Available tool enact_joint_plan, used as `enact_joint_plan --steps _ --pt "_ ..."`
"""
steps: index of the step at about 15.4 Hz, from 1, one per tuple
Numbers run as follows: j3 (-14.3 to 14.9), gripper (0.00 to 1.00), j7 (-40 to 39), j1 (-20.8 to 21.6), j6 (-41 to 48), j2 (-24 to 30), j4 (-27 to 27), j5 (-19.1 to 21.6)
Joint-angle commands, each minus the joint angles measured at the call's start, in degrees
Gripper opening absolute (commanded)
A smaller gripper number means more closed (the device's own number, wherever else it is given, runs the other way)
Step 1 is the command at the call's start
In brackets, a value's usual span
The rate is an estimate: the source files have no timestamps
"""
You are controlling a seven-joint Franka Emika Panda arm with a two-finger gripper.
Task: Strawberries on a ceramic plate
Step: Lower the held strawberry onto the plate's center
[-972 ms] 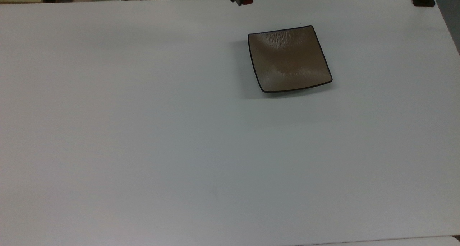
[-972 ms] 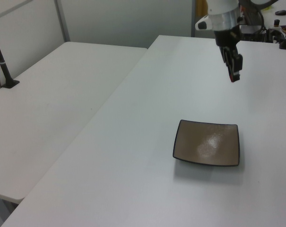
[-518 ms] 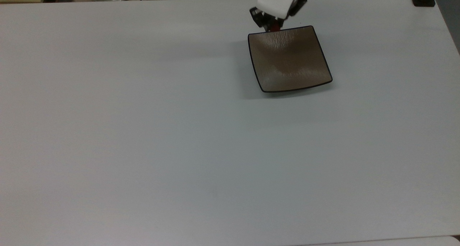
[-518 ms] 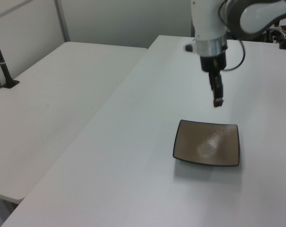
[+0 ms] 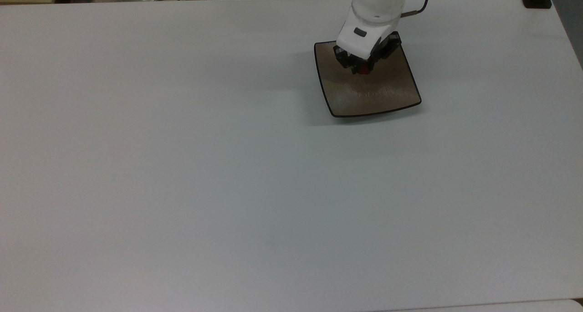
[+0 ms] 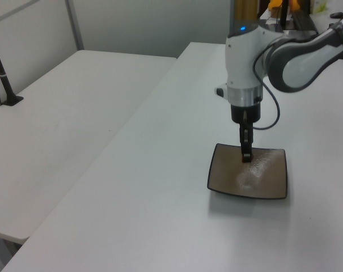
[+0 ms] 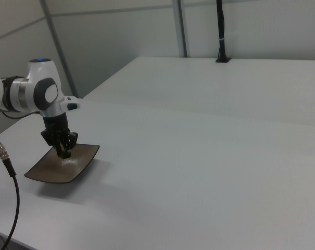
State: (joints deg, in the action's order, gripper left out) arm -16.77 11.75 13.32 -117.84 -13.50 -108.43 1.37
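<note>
fingers (image 5: 363, 69) pinching strawberry (image 5: 363, 69), low over square brown plate (image 5: 378, 95)

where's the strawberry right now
The strawberry is pinched in the claw, over the upper middle of the ceramic plate in the top view; whether it touches the plate cannot be told.

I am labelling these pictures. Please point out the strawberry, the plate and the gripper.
strawberry (image 5: 363, 69), top view, red body between the fingers.
plate (image 5: 387, 93), top view, bare glazed surface.
gripper (image 6: 246, 159), left view, fingertips over the plate.
</note>
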Motion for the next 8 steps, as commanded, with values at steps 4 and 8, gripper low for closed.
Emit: enact_joint_plan --steps 4,8 --pt "0.1 0.2 3.5 2.1 -3.8 -1.7 -2.1 0.1" --pt "0.1 0.2 3.5 2.1 -6.3 -2.9 -2.1 -0.1"
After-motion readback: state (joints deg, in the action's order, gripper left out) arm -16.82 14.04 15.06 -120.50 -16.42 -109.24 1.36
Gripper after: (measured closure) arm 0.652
